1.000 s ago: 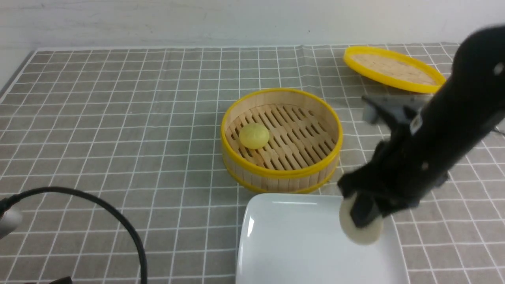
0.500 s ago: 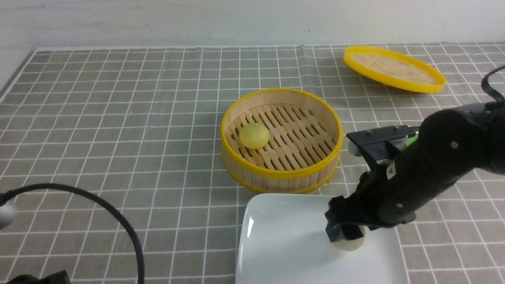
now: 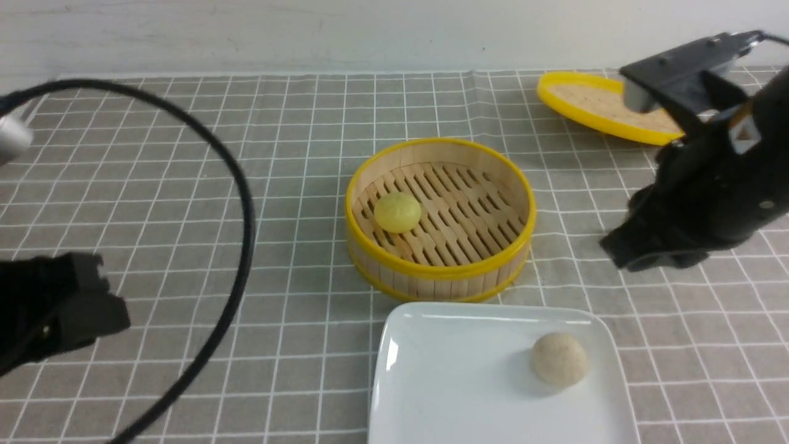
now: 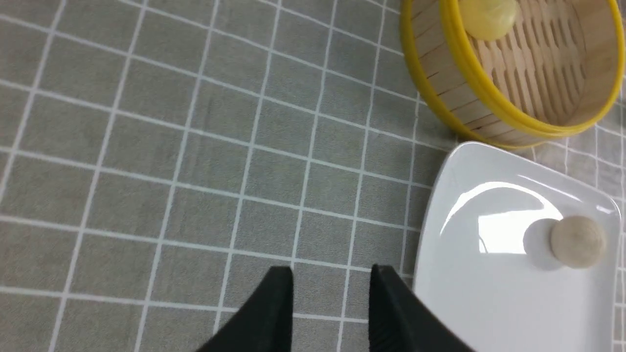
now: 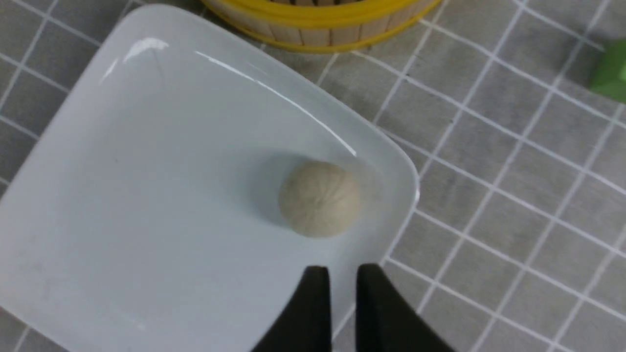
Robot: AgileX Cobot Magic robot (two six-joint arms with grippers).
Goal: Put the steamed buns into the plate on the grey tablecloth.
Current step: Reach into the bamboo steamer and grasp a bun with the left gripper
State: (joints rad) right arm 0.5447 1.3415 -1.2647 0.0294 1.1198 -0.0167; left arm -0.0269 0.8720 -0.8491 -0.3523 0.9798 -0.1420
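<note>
The beige bun lies alone at the right of the white plate on the grey tablecloth. It also shows in the right wrist view and the left wrist view. The pale yellow bun sits inside the bamboo steamer. My right gripper hangs empty above the cloth, right of the steamer, its fingers nearly together. My left gripper is at the near left, open and empty, left of the plate.
The yellow-rimmed lid lies at the far right. A green cube rests on the cloth right of the steamer, hidden behind my right arm in the front view. A black cable loops over the left side.
My right gripper let go of the beige bun on the plate, then rose and drew back to the right. My left arm came up into view with its cable.
</note>
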